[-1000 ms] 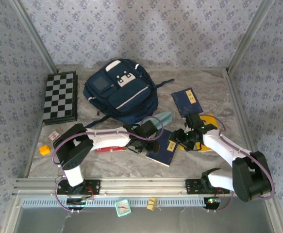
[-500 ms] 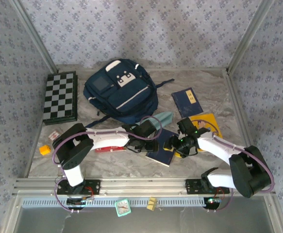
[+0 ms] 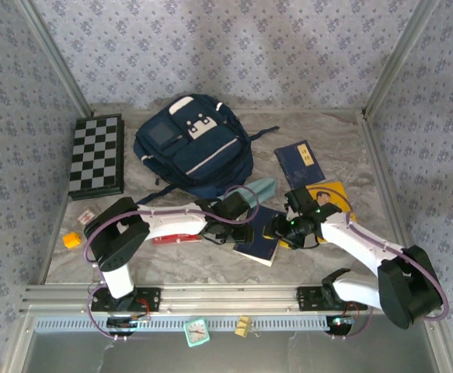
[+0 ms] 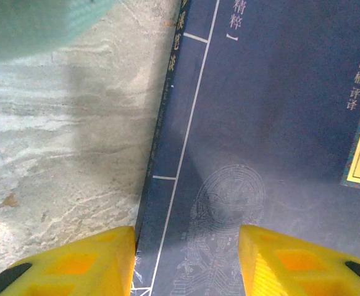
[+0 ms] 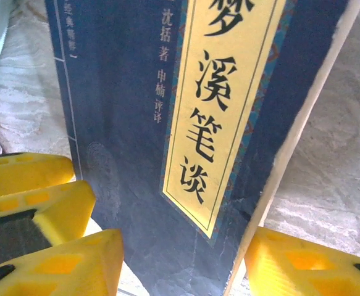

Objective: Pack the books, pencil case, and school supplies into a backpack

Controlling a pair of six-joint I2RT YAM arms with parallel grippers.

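left gripper [image 4: 186, 262]: jaws half-wide, straddling spine edge of navy book [image 4: 260, 123], nothing gripped | right gripper [image 5: 181, 254]: jaws apart astride same book's labelled corner | teal pencil case [image 3: 260, 188] just beside book

Matt paper covers the navy book [image 4: 266, 123], the table [image 4: 56, 160] looks smooth marbled stone, the backpack [image 3: 210, 159] woven cloth.
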